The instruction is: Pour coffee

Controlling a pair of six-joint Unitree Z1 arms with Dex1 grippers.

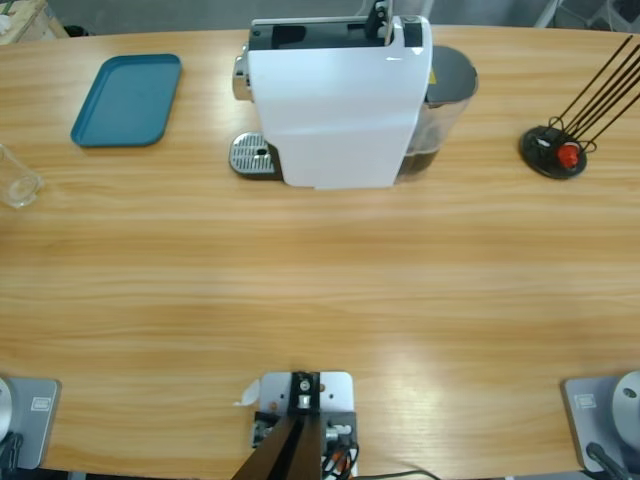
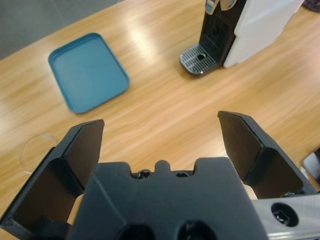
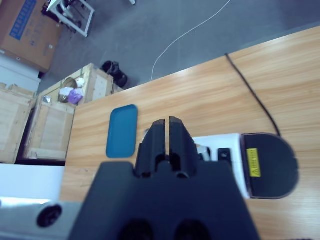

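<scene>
The left gripper (image 2: 160,135) is spread wide, its two black jaws far apart with nothing between them and nothing touching them; it hangs above bare wood, looking along the surface (image 1: 320,290) toward its far edge. The right gripper (image 3: 168,131) is clenched, its jaws pressed together with only a thin seam between them and nothing in their grip; it sits high above the coffee machine (image 1: 340,100) and looks at a slant across the table and past its far edge. There is one coffee machine, white-bodied with a dark water tank (image 1: 445,95) at its right side and a round metal drip grate (image 1: 253,155) at its left, standing at the middle of the far edge. One blue tray (image 1: 127,99) lies empty near the far left corner, well apart from the machine. One clear glass tumbler (image 1: 18,180) stands at the left edge, nearer than the tray; in the left wrist view its rim shows just beside the left jaw, not touching it. No dark liquid can be made out in the tumbler, so where the coffee lies cannot be told. One black wire stand (image 1: 553,150) with a red part at its base sits near the far right corner.
</scene>
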